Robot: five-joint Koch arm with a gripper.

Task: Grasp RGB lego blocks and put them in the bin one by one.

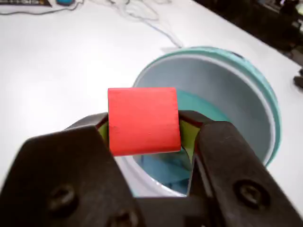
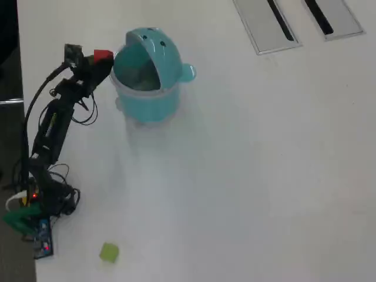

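Note:
A red lego block (image 1: 143,120) is clamped between my black jaws, with the gripper (image 1: 144,130) shut on it just above the near rim of the teal bin (image 1: 265,99). Looking down through the jaws I see the bin's pale inner wall and something bluish at its bottom. In the overhead view the red block (image 2: 103,56) hangs at the left edge of the bin (image 2: 147,100), held by the gripper (image 2: 103,60). A yellow-green block (image 2: 108,252) lies alone on the white table near the bottom left. No other block shows clearly.
The arm's base with wires (image 2: 35,200) sits at the left table edge in the overhead view. Two grey slotted panels (image 2: 267,23) lie at the top right. White cables (image 1: 142,14) trail across the table beyond the bin in the wrist view.

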